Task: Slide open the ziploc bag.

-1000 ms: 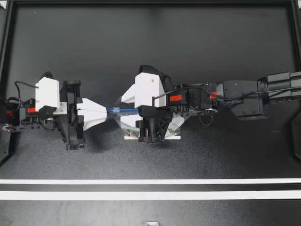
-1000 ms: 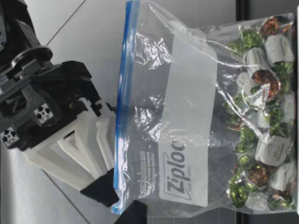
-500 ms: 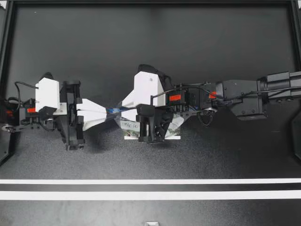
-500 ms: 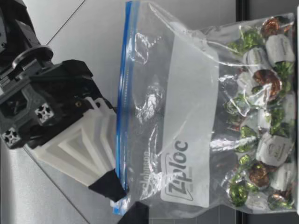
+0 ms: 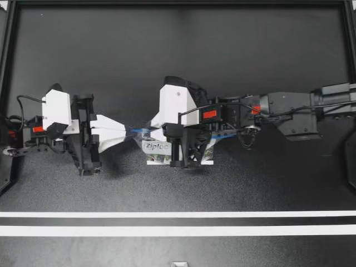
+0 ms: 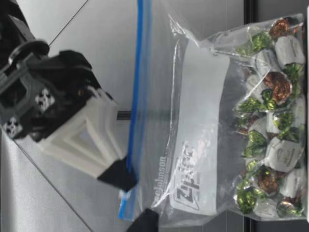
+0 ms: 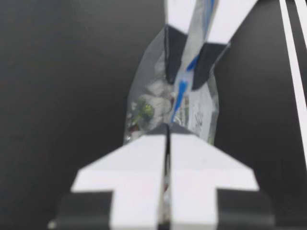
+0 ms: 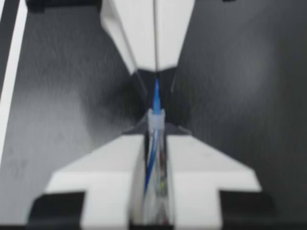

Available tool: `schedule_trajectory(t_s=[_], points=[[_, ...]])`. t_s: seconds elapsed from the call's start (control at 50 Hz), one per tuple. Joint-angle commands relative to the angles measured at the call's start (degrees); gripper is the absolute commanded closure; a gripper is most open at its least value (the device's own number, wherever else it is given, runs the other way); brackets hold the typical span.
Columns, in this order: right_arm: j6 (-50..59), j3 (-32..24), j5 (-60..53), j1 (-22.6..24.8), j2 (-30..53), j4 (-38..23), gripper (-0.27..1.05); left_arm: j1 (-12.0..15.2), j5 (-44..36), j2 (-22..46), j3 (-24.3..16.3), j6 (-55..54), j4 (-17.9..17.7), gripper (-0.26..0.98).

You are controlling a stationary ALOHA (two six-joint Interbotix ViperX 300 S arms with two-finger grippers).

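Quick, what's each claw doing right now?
Left claw: closed on the clear plastic zip bag of sweets.
Right claw: closed on the same bag.

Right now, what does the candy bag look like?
The bag is clear, crinkly plastic with a blue zip strip along its top and a white label panel. It hangs upright, with green, brown and white wrapped candies heaped at its bottom. My left gripper and right gripper each pinch the strip, close together.

Overhead, low, wrist views of bag (image 5: 157, 147)
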Motion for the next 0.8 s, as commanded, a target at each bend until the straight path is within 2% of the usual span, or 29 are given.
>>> schedule_trajectory(t_s=[0.0,0.18,0.58,0.78], points=[[-0.2,0.3,2.6,0.0,-3.7,-0.2,0.85,0.3,-0.4,-0.4,0.3,0.1,-0.4,0.92],[-0.3,4.0,5.5,0.0,-7.8,-0.7,0.85,0.3,-0.4,-0.4,0.5,0.3,-0.4,0.92],[0.5,17.8,5.6,0.0,-17.8,-0.5,0.85,0.3,-0.2,-1.1,0.9,0.8,-0.2,0.92],[0.6,22.3,5.5,-0.6,-22.7,-0.5,0.85,0.3,0.0,-2.1,1.8,0.9,-0.1,0.92]])
